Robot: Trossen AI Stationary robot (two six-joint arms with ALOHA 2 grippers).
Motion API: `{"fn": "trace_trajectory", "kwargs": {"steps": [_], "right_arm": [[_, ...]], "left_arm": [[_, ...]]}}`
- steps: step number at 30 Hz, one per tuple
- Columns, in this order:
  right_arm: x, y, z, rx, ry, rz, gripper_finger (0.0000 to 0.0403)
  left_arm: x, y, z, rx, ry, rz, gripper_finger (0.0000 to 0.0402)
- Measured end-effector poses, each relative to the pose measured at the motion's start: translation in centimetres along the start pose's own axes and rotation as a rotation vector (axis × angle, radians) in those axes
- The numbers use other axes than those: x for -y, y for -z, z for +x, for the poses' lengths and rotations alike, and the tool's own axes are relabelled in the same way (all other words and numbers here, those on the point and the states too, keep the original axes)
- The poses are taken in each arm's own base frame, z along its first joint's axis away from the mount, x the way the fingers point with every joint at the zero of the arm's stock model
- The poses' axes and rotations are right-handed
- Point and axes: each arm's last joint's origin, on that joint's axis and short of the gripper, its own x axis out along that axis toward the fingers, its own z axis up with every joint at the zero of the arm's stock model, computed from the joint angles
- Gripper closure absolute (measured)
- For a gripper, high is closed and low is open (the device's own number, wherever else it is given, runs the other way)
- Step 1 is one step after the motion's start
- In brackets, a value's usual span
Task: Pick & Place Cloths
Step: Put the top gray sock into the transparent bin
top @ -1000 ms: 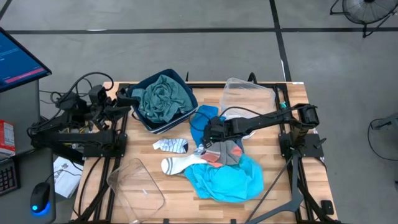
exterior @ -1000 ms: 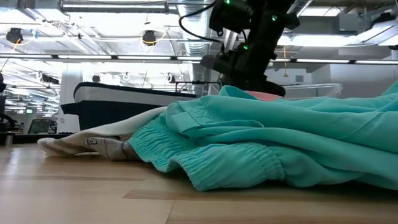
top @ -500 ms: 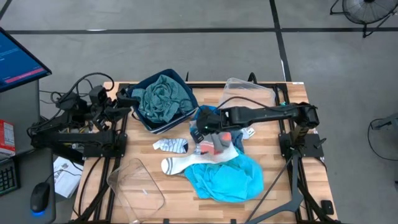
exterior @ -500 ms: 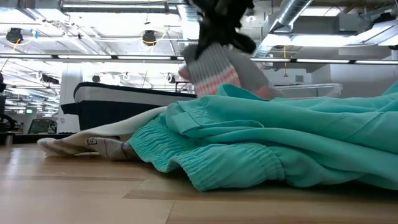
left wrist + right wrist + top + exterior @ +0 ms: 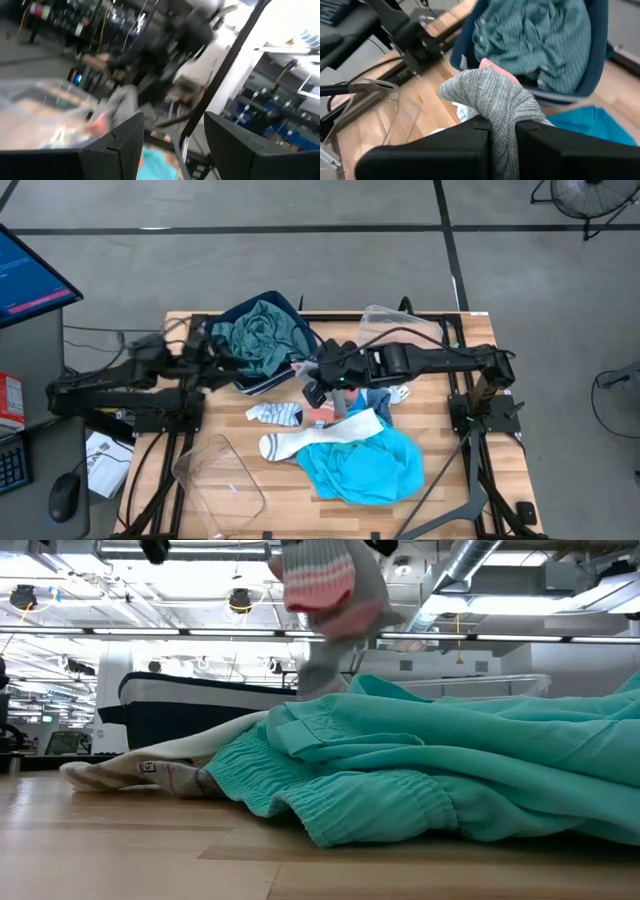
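My right gripper (image 5: 318,385) hangs above the table's middle, just near of the dark blue bin (image 5: 292,306), and is shut on a grey-and-coral sock (image 5: 325,585). A teal-green checked shirt (image 5: 262,335) lies bunched in that bin. On the table lie a turquoise top (image 5: 365,465), a long white sock (image 5: 320,438) partly on it, a striped white sock (image 5: 275,414) and a blue top (image 5: 585,125). My left gripper (image 5: 172,150) is open and holds nothing. It sits by the bin's left side (image 5: 222,355). My right gripper pinches the sock's grey knitted part (image 5: 504,127) between its two fingers, bunched in several layers. The fingers slant down toward the table's left and the bin. The coral end (image 5: 496,69) juts past the fingertips. The sock hangs below, its lower end hidden behind the turquoise top.
One clear plastic tub (image 5: 220,475) lies at the near left, another (image 5: 400,328) at the far right beside the right arm. Cables and the left arm's frame (image 5: 130,395) crowd the table's left edge. Bare wood (image 5: 230,435) shows between the bin and the near tub.
My right gripper, shut on the grey-and-coral sock, has risen and gone toward the bin, tipping less steeply downward. The sock has come up off the turquoise top and now hangs from the fingers. My left gripper has swung toward the bin and dropped a little.
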Motion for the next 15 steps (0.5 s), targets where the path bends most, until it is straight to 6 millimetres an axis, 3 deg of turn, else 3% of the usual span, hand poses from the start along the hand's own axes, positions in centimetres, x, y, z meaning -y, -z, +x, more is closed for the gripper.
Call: {"fn": "trace_trajectory", "kwargs": {"steps": [6,15], "right_arm": [[-0.5,-1.1,-1.8,0.028,-0.022,-0.083,0.0375],[-0.2,-2.8,-3.3,0.088,-0.019,-0.158,0.0377]], "left_arm": [[-1.6,2.3,3.5,-0.104,-0.033,-0.069,0.0211],[-2.4,4.3,8.0,-0.085,0.021,-0.042,0.0211]]}}
